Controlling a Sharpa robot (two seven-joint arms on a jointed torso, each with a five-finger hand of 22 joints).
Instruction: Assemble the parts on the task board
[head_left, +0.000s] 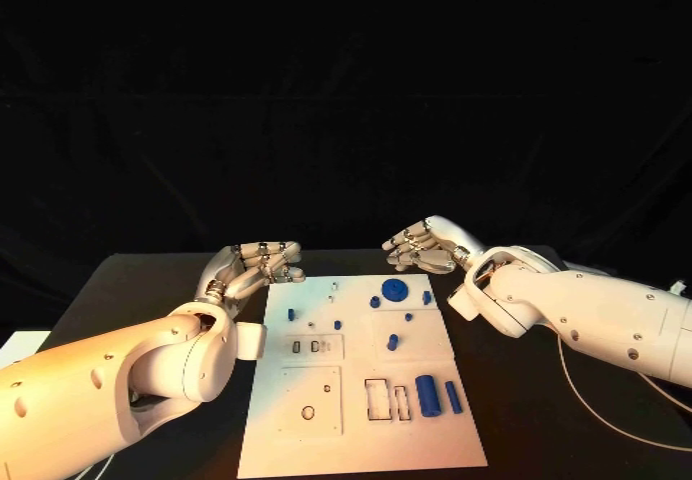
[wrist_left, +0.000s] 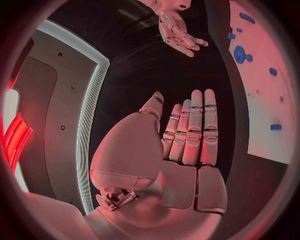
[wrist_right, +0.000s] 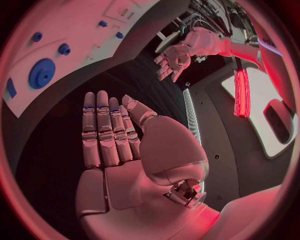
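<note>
The board (head_left: 361, 400) lies in the middle of the table (head_left: 144, 290). The left hand (head_left: 264, 262) hovers just beyond the board's far left corner, fingers straight and side by side, holding nothing. The right hand (head_left: 418, 246) hovers beyond the far right corner, also empty with fingers extended. Blue parts are on the board: a round disc (head_left: 392, 289) near the far edge, a cylinder (head_left: 428, 391) near the near edge.

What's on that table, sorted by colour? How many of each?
Silver: 2, the left hand and the right hand, both holding nothing.
White: 1, the task board.
Blue: 9 parts that I can make out, from the round disc to the thick cylinder.
Total: 12.
</note>
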